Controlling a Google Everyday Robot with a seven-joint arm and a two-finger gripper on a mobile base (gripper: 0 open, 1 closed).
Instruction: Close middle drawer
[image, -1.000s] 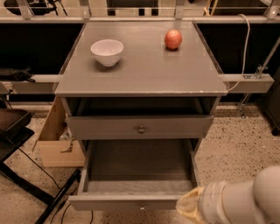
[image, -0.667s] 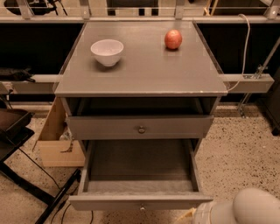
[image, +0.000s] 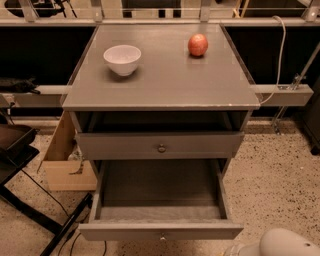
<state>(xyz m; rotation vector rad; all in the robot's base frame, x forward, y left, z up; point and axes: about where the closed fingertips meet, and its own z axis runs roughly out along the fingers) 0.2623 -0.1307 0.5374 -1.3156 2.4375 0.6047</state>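
Cabinet (image: 165, 85), grey wood, fills the middle of the camera view and serves as reference for every position below.

- On the cabinet top, left-rear: white bowl (image: 122, 59), upright. Right-rear: red apple (image: 198, 45). The two are well apart.
- Under the top, the upper drawer (image: 120, 146) stands slightly out from the cabinet body, with a dark gap above its front panel and a small round knob (image: 161, 148) at the centre.
- The middle drawer (image: 160, 187) sits directly below it and is pulled far out of the cabinet front. Its tray is plain grey inside with nothing in it. Its front panel is the part of the cabinet nearest the camera, with a small dark centre knob (image: 161, 237) at the lower edge of the view.
- The gripper (image: 239, 250) is low, just off the right front corner of the cabinet beside the middle drawer's front panel (mostly cut off by the frame edge). Contact with the panel: cannot tell. How far the claw is open, and whether it has hold of anything: cannot tell.
- The white rounded arm casing (image: 287, 244) is right of the gripper, further from the cabinet.
- Cardboard box (image: 65, 167) on the speckled floor (image: 270, 170), against the cabinet's left side.
- White cable (image: 281, 50) hangs right of the cabinet
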